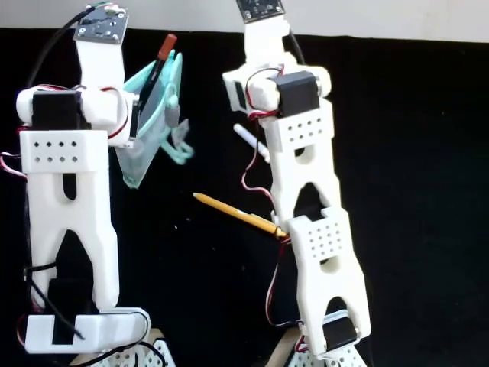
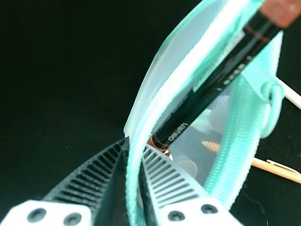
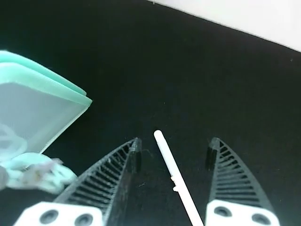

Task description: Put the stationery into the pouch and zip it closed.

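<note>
The pouch [image 1: 149,126], a teal mesh case, is held up over the black table [image 1: 412,153] by the left gripper [image 2: 136,146]. Its jaws are clenched on one lip of the pouch's open mouth. In the left wrist view the teal edge runs straight down between the two ribbed fingers [image 2: 164,183]. The zip is undone and the mouth gapes upward; whether the pouch's lower corner rests on the table cannot be told.

A dark pen [image 1: 159,65] with a reddish-brown cap stands slanting inside the pouch, its capped end poking out above the mouth (the other end shows through the mesh, close to the clamped lip). A teal pull loop [image 1: 179,149] dangles from the pouch's side.

The white pen [image 3: 171,174] lies on the table near the pouch, on the side facing the right arm [image 1: 306,153]. The right gripper [image 3: 175,143] hovers over this pen with its jaws released and spread wide, one finger on either side of it and neither seen to touch it.

A yellow pencil [image 1: 237,214] lies flat on the table beyond the pouch's lower corner. One end points toward the pouch and the other is tucked under the right arm.
</note>
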`<action>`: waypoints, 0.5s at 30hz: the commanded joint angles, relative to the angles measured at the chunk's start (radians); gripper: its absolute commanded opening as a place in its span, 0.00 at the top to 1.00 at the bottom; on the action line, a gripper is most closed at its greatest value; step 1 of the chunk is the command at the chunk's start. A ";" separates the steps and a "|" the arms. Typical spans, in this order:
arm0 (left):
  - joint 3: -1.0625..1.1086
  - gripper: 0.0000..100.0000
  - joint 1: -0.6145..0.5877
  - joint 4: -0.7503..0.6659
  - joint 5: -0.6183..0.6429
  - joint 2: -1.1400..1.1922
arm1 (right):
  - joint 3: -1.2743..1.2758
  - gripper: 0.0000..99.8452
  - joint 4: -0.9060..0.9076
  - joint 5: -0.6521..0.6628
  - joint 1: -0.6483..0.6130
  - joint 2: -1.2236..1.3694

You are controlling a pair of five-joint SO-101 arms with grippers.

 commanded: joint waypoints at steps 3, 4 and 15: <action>-0.002 0.99 -0.067 -0.043 -0.012 0.110 | -0.102 0.77 0.012 0.009 0.013 0.008; -0.002 0.99 -0.088 -0.049 -0.009 0.128 | -0.102 0.77 0.012 0.009 0.013 0.012; -0.001 0.99 -0.232 -0.063 -0.012 0.111 | -0.104 0.77 0.008 0.006 0.001 0.005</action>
